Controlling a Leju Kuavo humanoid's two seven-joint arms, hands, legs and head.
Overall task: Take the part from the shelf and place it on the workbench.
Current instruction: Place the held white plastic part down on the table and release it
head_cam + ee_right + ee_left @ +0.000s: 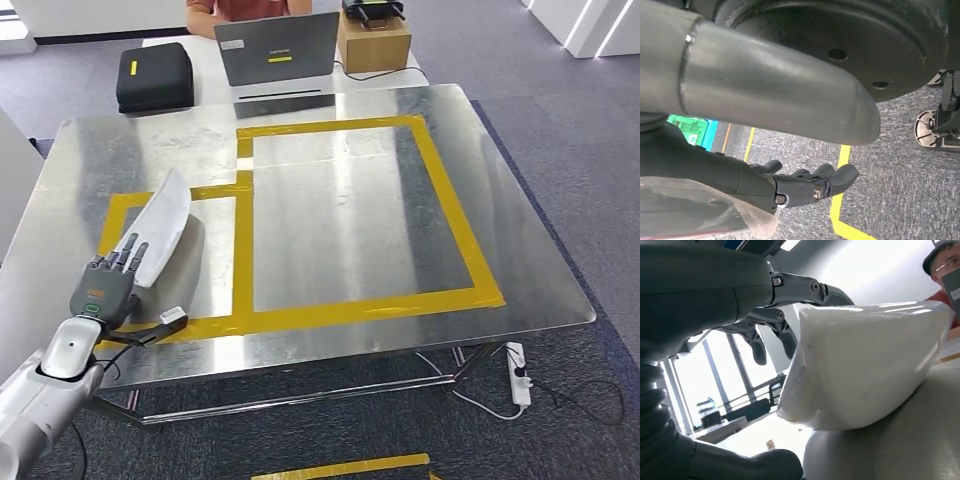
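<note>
One white part [160, 226], long and curved, resting on the metal surface [340, 230] inside the smaller taped box at the left. Left robot hand [112, 281] open at the part's near end, dark fingers [130, 252] laid over its top; in the left wrist view, fingers [785, 337] against the part [866, 365], thumb underneath. Right robot hand [810, 182] hanging over grey carpet, fingers held straight and close together, nothing in them.

Two rectangles of yellow tape [243, 260] on the surface, sharing one strip. One black case [154, 76] with a small yellow tag, one grey laptop [276, 48] with lettering too small to read, one cardboard box [373, 42], one person [241, 8] seated behind the laptop. One white power strip [518, 373] on the floor by the right legs.

Large rectangle bare, with open metal out to the far and right edges.
</note>
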